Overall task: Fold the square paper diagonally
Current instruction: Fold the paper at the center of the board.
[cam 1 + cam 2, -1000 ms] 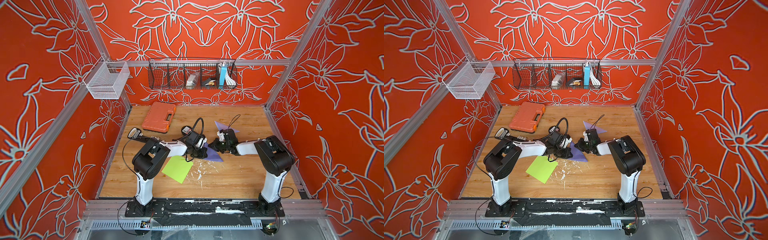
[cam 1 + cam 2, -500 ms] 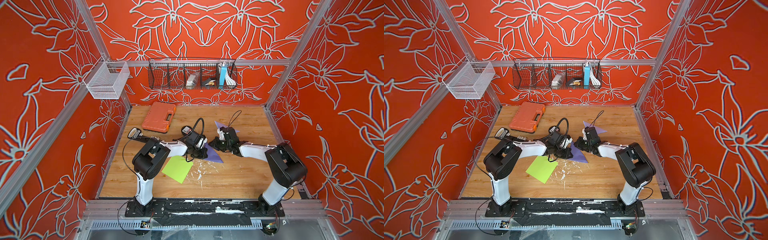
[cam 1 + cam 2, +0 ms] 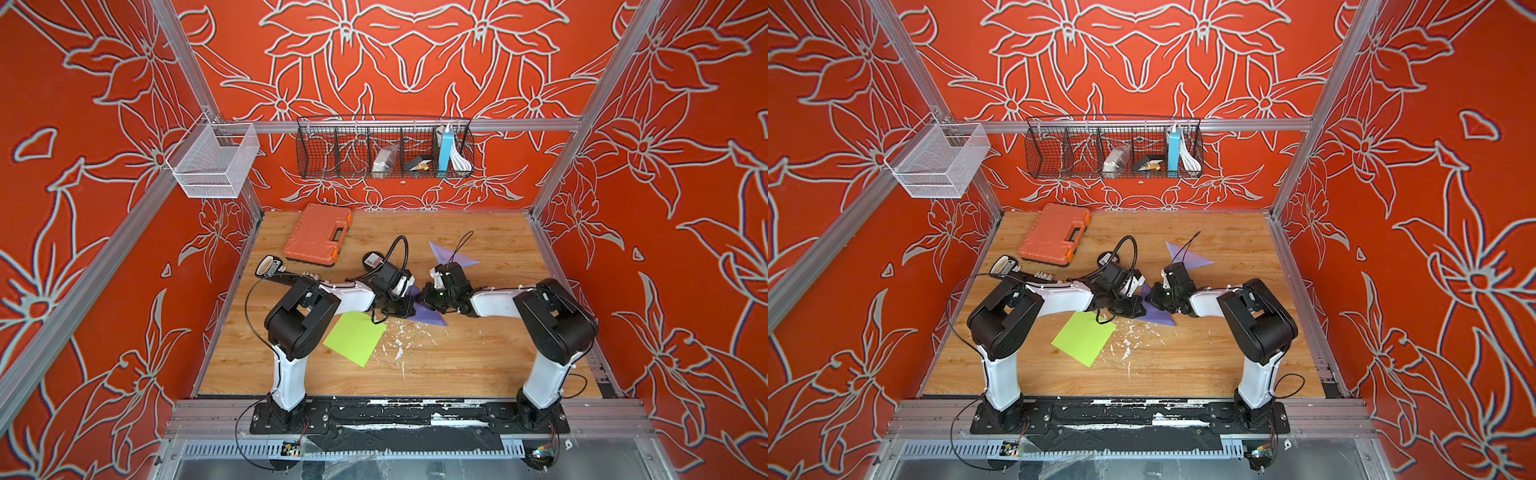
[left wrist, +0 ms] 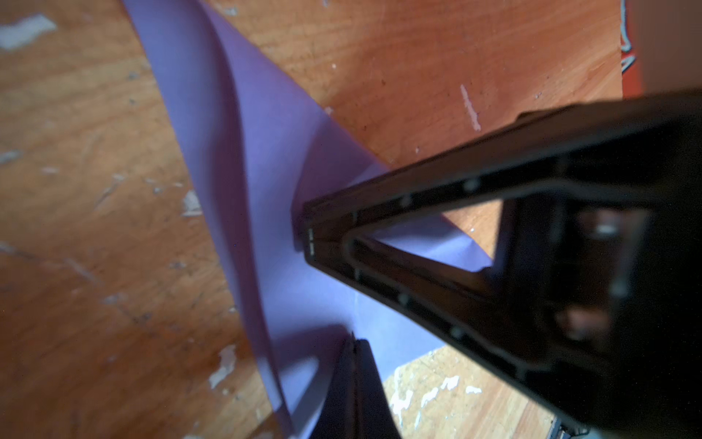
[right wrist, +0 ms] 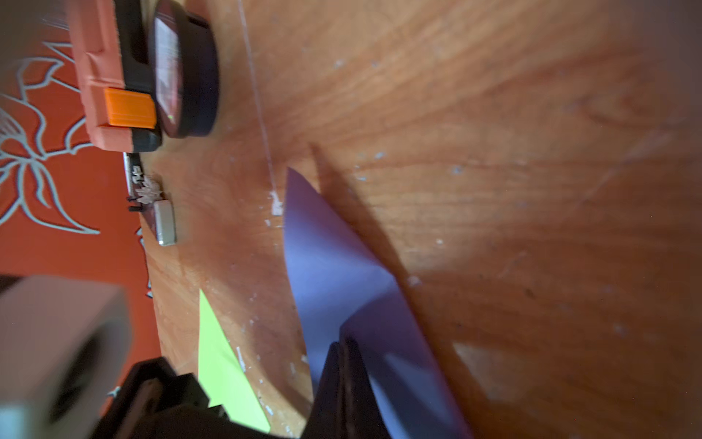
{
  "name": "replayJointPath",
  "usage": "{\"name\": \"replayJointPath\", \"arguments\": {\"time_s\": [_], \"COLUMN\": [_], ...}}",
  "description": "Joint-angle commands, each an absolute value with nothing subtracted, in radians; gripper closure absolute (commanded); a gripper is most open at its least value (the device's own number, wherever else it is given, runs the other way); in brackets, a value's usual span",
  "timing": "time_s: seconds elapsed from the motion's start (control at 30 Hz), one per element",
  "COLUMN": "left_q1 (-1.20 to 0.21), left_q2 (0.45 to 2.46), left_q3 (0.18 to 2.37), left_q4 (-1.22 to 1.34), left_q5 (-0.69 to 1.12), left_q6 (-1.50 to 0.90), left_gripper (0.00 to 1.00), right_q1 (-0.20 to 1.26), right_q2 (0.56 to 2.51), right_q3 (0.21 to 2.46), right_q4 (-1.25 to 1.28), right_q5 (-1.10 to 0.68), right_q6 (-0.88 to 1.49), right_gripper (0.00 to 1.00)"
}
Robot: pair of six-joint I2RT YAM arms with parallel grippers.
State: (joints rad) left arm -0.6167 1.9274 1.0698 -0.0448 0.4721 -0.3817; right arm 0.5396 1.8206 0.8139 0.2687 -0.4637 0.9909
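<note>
A wooden table (image 3: pixel 478 357) forms the floor of an orange, flower-patterned booth. Two white-and-black robot arms reach in from its near edge and meet at the middle. An orange case (image 3: pixel 320 235) lies at the back left, and a lime-green sheet (image 3: pixel 355 338) lies flat in front of the left arm. The purple paper (image 3: pixel 430 318) sits mid-table between the two arms, just right of the green sheet. In both top views only a pointed triangle of it shows in front of the grippers, and the rest is hidden beneath them. In the left wrist view the paper (image 4: pixel 266 159) is partly folded. One layer lies on the wood while a long flap curves up off it, not creased flat. A second purple triangle (image 3: pixel 451 257) lies farther back, apart from it. The left gripper (image 4: pixel 354 353) has its jaws together, with the tips resting on the paper beside the raised flap. The right gripper (image 4: pixel 308 235) comes in from the opposite side, its jaws also closed to a point, and that point presses on the paper's flat layer. Whether either gripper pinches a layer of paper between its fingers cannot be told.
</note>
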Motion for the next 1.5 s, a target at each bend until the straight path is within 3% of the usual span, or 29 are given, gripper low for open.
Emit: {"name": "replayJointPath", "arguments": {"time_s": [0.0,0.43,0.93,1.27,1.47], "left_q1": [-0.629,-0.629,-0.629,-0.630,-0.629], "left_q2": [1.959,1.956,1.944,1.937,1.937], "left_q3": [1.071,1.066,1.057,1.051,1.053], "left_q4": [-0.123,-0.128,-0.123,-0.118,-0.117], "left_q5": [0.460,0.460,0.462,0.462,0.465], "left_q6": [-0.362,-0.362,-0.363,-0.363,-0.364], "left_gripper": [1.00,1.00,1.00,1.00,1.00], "right_q1": [0.538,0.492,0.466,0.433,0.439], "right_q2": [1.863,1.998,2.010,1.892,1.740], "right_q3": [0.848,0.949,1.014,1.031,0.926], "right_q4": [0.278,0.295,0.263,0.202,0.156], "right_q5": [-0.466,-0.481,-0.466,-0.494,-0.489], "right_q6": [1.004,1.029,0.989,0.912,0.874], "right_gripper": [1.00,1.00,1.00,1.00,1.00]}}
